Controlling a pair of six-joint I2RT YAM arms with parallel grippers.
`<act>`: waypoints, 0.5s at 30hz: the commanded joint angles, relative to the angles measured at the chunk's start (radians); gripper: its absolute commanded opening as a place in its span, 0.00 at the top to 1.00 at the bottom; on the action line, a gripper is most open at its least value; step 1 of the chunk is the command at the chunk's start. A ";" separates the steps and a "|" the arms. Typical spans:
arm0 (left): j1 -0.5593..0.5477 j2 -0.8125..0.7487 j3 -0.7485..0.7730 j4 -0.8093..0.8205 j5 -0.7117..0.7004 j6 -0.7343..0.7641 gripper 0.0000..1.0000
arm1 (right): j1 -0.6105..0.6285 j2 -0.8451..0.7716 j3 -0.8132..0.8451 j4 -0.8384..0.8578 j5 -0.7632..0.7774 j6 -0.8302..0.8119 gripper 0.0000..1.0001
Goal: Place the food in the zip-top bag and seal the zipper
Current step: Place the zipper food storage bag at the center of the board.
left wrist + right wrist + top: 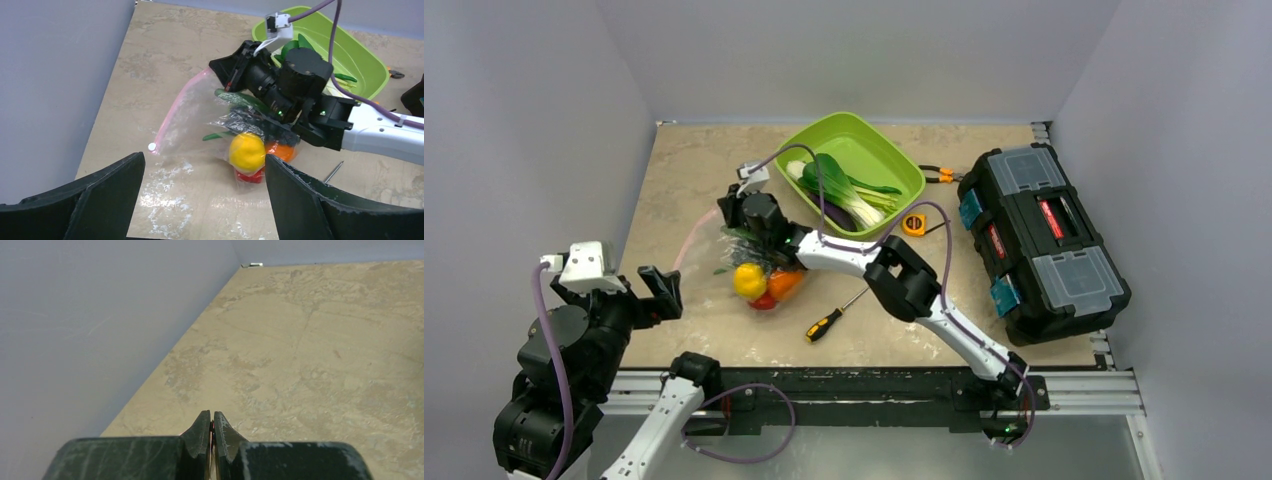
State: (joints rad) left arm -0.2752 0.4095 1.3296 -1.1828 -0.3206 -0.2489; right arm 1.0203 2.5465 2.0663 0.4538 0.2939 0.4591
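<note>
The clear crinkly bag [192, 117] lies on the counter [145, 60] with yellow, orange and red food [246, 151] inside. The right claw [210, 426] pinches its pink zipper [172, 112]. The left claw [205, 161] is wide apart, holding nothing.

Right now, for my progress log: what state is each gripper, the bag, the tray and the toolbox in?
left gripper: open, empty.
right gripper: shut on the zipper.
zip-top bag: lying down; whether it is sealed cannot be told.
food: yellow, orange and red pieces inside the bag.
green tray: holding vegetables.
toolbox: lid closed.
</note>
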 commanded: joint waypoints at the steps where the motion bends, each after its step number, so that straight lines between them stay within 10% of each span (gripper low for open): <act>1: 0.004 -0.006 -0.001 0.036 0.033 -0.023 0.11 | 0.026 0.057 0.167 -0.090 0.137 -0.006 0.98; 9: 0.004 -0.007 0.003 0.038 0.053 -0.042 0.11 | 0.026 -0.065 0.122 -0.179 0.027 -0.163 0.45; 15: 0.004 0.004 -0.020 0.088 0.076 -0.054 0.10 | 0.020 -0.348 -0.019 -0.326 -0.005 -0.291 0.26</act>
State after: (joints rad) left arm -0.2752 0.4095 1.3258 -1.1683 -0.2722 -0.2787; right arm 1.0466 2.4706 2.1105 0.1711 0.3130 0.2852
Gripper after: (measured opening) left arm 0.893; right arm 0.699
